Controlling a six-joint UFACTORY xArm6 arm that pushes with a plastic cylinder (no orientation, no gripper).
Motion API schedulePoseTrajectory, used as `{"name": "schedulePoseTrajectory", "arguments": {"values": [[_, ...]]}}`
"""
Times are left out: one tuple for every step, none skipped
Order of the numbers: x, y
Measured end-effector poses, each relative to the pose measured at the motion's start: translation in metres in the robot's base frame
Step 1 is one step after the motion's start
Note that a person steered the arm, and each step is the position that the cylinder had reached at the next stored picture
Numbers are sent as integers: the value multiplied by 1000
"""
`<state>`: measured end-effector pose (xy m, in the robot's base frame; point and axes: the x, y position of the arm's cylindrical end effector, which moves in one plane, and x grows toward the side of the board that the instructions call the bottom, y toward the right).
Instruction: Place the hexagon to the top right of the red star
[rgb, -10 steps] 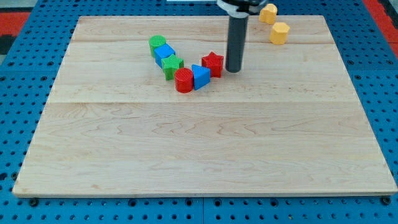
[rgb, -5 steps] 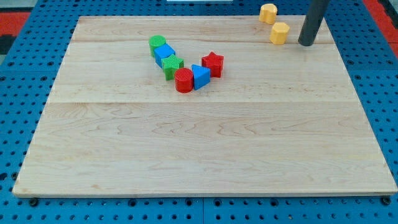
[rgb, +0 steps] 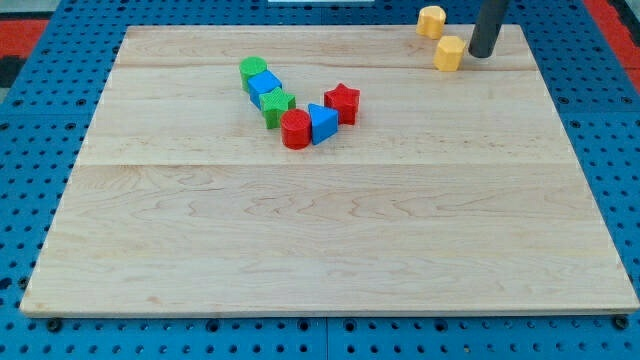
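Observation:
The yellow hexagon (rgb: 450, 52) sits near the board's top right edge. My tip (rgb: 482, 54) stands just to its right, close to it or touching. The red star (rgb: 342, 101) lies just right of centre in the upper half, far to the lower left of the hexagon. It is the right end of a chain of blocks.
A second yellow block (rgb: 431, 20) lies at the top edge, up and left of the hexagon. Left of the star run a blue triangle (rgb: 322, 123), a red cylinder (rgb: 295, 130), a green star (rgb: 277, 104), a blue block (rgb: 264, 86) and a green cylinder (rgb: 252, 70).
My tip moved from beside the red star up to the top right, passed right of the hexagon, and now stands closer to the hexagon's right side. No block has moved.

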<state>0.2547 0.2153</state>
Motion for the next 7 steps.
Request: {"name": "schedulePoseTrajectory", "arguments": {"values": [[-3, -1], [-11, -12], [-12, -33], [-12, -52], [-12, -70], [-12, -81], [-12, -95]]}}
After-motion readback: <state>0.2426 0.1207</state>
